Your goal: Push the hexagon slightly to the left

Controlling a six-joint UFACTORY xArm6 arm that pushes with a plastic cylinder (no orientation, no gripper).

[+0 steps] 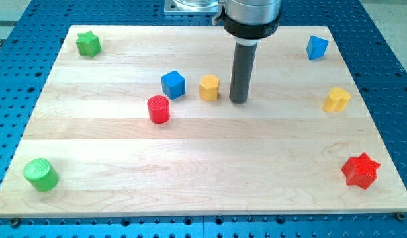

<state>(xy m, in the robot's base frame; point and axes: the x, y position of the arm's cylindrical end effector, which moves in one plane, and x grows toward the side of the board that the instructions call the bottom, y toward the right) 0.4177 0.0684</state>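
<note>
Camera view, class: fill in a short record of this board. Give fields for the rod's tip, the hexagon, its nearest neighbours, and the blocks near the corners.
tip: my tip rests on the wooden board, just to the view's right of the hexagon, small gap
hexagon: yellow hexagon, near centre
left neighbours: blue cube, red cylinder
top left: green star
bottom left: green cylinder
right side: blue block, yellow block, red star
</note>
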